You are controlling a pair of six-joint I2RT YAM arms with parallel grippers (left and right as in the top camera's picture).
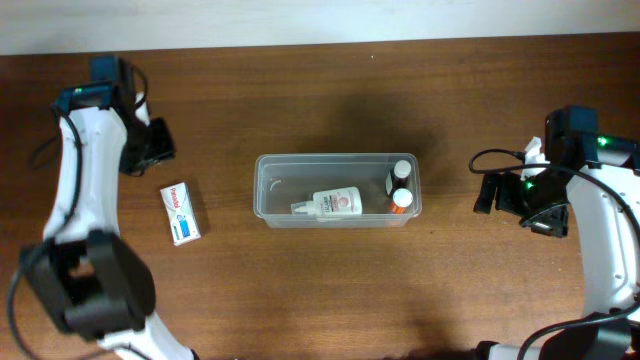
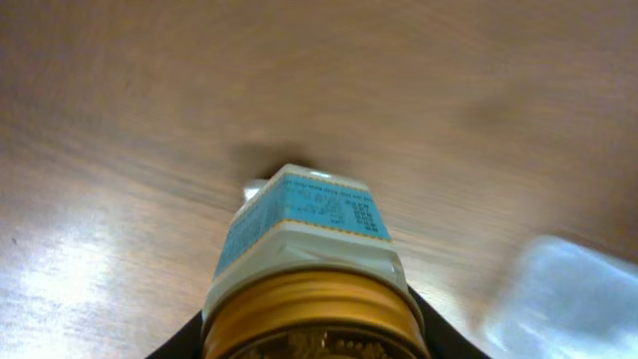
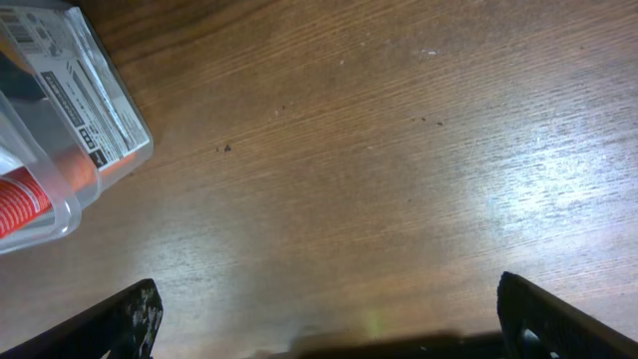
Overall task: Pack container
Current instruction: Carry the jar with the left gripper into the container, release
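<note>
Your left hand [image 1: 152,143] hangs over the far left of the brown wooden counter [image 1: 300,290]. A small white jar with a blue label is in its grip, and its jaws are closed on it. The left wrist camera's lower edge is filled by a brass-coloured ring, the lid of that jar.

Just beside that hand, on the side toward the arm bases and toward the middle, lies the small white and blue cardboard box [image 1: 183,213]. It lies flat with its long axis running roughly near to far, a little tilted. It is the only item out on the counter, and it sits between your left hand and the tub, much closer to the left hand. I judge this one is for the left arm, and the jaws should close across its short sides.

In the middle stands the clear rectangular plastic container [image 1: 262,172], its long axis running left to right. It holds three bottles:
- one larger white bottle [image 1: 330,203], lying on its side along the near wall
- one small dark bottle [image 1: 402,168] with a white cap, at the right end
- one small orange bottle [image 1: 400,198] with a white cap, also at the right end

The left end looks free for the box.

Your right hand [image 1: 495,193] waits near the container's right end, jaws wide apart and empty.
</note>
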